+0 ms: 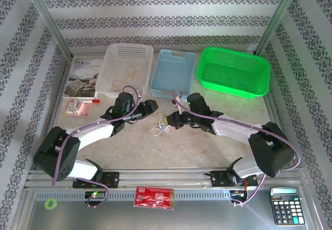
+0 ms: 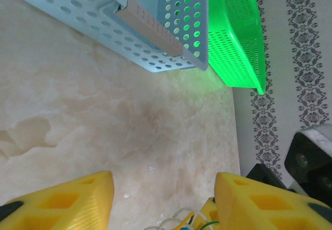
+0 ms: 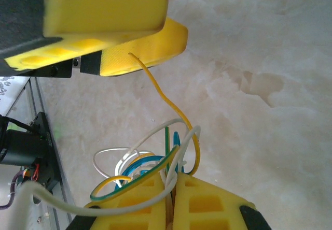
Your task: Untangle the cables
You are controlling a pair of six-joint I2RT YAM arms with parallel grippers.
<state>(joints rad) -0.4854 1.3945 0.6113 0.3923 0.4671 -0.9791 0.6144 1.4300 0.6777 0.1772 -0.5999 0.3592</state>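
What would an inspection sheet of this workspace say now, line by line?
Surface: beige marbled table, faintly stained.
Job's things: cables, thin yellow, white and green cords, tangled at mid table.
Clutter: white basket, blue basket and green basket along the far edge; booklet far left; calculator near right.
Grippers: right gripper shut on the cables; left gripper open, a yellow cord reaching one of its fingers.
Cables: purple arm wires run along both arms.
Surroundings: patterned wall panels on three sides.
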